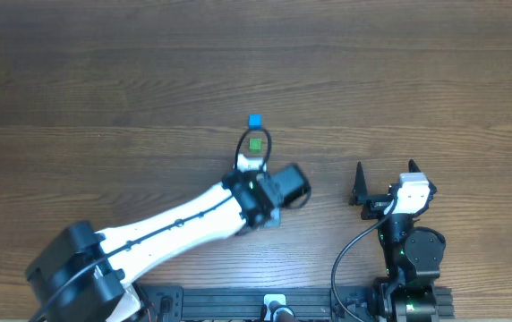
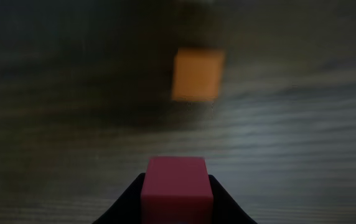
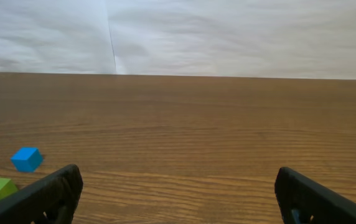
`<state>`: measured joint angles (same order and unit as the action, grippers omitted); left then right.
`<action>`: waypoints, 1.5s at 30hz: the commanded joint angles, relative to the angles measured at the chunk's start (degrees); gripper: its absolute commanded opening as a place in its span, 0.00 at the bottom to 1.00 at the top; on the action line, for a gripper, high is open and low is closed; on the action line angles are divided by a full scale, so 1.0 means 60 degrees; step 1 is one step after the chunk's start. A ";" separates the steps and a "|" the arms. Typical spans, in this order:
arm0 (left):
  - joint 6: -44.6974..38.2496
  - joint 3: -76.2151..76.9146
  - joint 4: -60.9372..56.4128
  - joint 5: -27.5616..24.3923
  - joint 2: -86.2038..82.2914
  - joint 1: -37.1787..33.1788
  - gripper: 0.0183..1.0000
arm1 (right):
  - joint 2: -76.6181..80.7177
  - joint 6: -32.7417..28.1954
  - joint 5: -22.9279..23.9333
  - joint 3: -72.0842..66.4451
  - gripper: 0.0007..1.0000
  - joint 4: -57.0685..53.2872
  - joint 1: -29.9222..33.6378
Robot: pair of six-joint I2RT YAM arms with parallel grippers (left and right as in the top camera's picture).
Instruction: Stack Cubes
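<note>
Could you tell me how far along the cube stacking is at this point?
Done: nothing is stacked yet; the blue and green cubes sit apart on the table. In hand: the left gripper looks shut on a red cube, close to the blue one but apart from it. Left: setting red on another cube and releasing. The right gripper is open, away from the cubes.

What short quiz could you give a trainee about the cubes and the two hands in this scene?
1. True or false: the blue cube already rests on top of the green cube.
2. Which hand has the red cube between its fingers? A) left hand B) right hand C) neither
3. Fill in the missing word: the right hand's fingers stand ___, with nothing between them.
Key: 1 false; 2 A; 3 open.
</note>
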<state>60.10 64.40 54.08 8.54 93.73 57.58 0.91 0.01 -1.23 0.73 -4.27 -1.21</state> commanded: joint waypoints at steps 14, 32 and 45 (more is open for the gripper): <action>-0.2233 0.3366 0.0685 -0.0310 0.2047 -0.2084 0.10 | -0.0098 0.0022 -0.0106 -0.0073 0.99 0.0022 -0.0062; -0.2204 0.3024 0.0809 -0.0623 0.2652 -0.2280 0.10 | -0.0098 0.0022 -0.0106 -0.0073 0.99 0.0022 -0.0062; -0.2248 0.2845 0.0550 -0.0703 0.2947 -0.2339 0.10 | -0.0098 0.0022 -0.0106 -0.0073 0.99 0.0022 -0.0062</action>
<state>47.53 81.97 57.54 4.69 109.43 43.83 0.91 0.01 -1.23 0.73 -4.27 -1.21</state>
